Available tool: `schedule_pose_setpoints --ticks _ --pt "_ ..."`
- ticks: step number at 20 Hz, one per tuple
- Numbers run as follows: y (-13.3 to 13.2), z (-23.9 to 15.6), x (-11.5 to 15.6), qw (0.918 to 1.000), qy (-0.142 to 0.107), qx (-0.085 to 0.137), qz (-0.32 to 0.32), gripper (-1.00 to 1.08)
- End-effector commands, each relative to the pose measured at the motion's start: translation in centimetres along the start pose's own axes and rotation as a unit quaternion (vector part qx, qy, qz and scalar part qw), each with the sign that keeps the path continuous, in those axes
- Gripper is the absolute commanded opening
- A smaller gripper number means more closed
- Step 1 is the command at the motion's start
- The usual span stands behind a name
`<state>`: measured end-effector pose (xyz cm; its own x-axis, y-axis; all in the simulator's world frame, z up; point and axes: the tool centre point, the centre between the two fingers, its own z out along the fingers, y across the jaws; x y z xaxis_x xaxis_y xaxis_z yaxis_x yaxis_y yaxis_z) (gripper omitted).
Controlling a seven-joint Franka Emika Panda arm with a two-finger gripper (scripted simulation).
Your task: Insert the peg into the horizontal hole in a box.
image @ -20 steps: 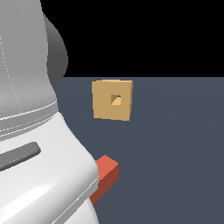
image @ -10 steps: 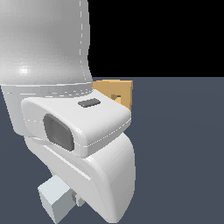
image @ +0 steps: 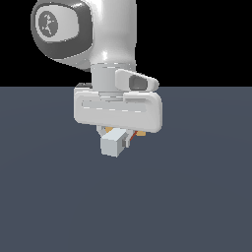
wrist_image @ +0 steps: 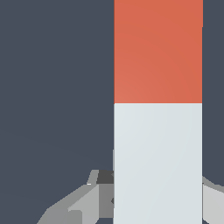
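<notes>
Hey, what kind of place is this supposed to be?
Likely a simulated test scene: a flat, featureless dark floor under black emptiness, with just a smooth white arm, a two-colour peg and a tan box.

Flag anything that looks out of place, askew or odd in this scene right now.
Nothing looks damaged or spilled. The peg lies between the fingers of the hand, which flank its pale half. One oddity: in the exterior view the hand hides the box almost entirely, so peg-to-hole alignment cannot be judged.

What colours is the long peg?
Half red-orange, half pale grey-white; the peg shows best in the wrist view.
</notes>
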<state>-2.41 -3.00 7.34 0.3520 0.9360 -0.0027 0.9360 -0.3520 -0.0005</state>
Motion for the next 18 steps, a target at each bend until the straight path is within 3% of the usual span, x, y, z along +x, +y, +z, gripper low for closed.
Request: schedule_pose_setpoints --ticks 1,8,18 --pt "-0.6 -1.0 3.1 0.9996 0.000 -0.001 -0.029 -1.00" --pt "-2.0 -2.3 7.6 0.9974 0.001 -0.001 -0.072 -1.00" --pt "-1.8 -2.1 7.1 0.9977 0.001 0.000 -0.067 -1.00"
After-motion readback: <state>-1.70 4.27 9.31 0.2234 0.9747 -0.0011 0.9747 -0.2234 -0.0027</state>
